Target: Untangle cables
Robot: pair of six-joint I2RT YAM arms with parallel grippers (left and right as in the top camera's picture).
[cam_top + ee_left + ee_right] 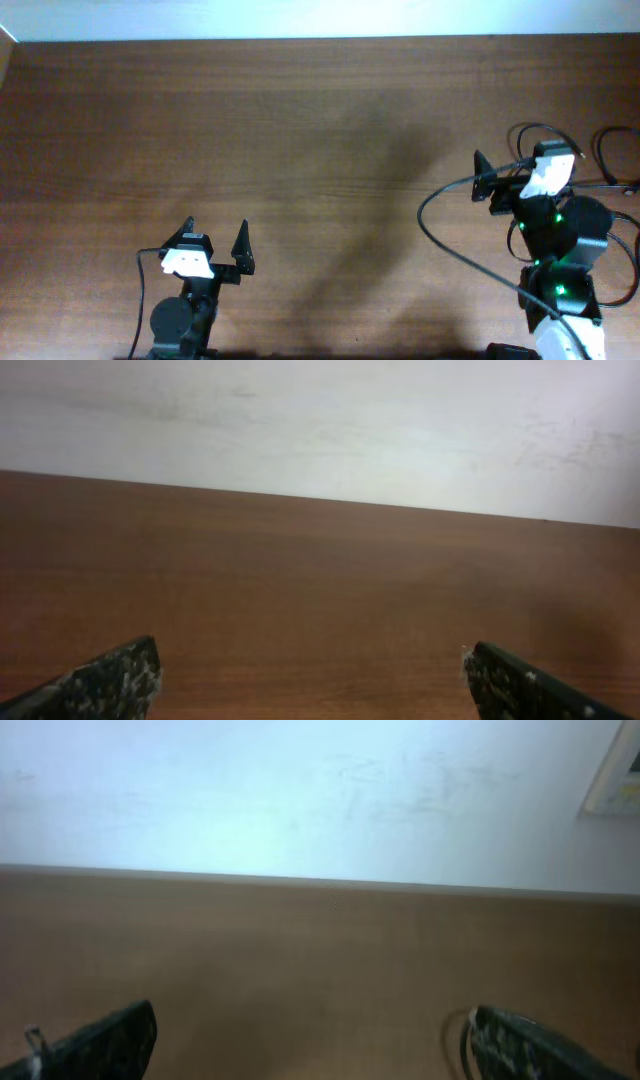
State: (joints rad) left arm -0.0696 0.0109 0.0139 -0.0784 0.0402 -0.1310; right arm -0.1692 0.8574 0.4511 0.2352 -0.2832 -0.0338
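The left arm sits low at the near edge of the desk (300,120), its forearm pointing away from its base and its left hand (215,228) held level well above the wood. The two dark fingers (110,680) are spread wide with nothing between them, and the left wrist view shows only bare brown desk running to a pale wall (320,420). The right arm is folded up tighter at the right side, green lights glowing on its joints, with the right hand (520,160) turned toward the far edge of the desk. Its fingers (100,1045) also stand fully apart and hold nothing. The cables (601,155) lie at the far right edge of the desk, thin black loops just beside the right arm and partly cut off by the frame (which strands there are loose cords and which belong to the arm's own wiring cannot be told). A longer black lead (419,222) sweeps out from the right arm in a wide arc to its left and curves back to its base. Both hands are well apart from each other, and neither touches the cables.
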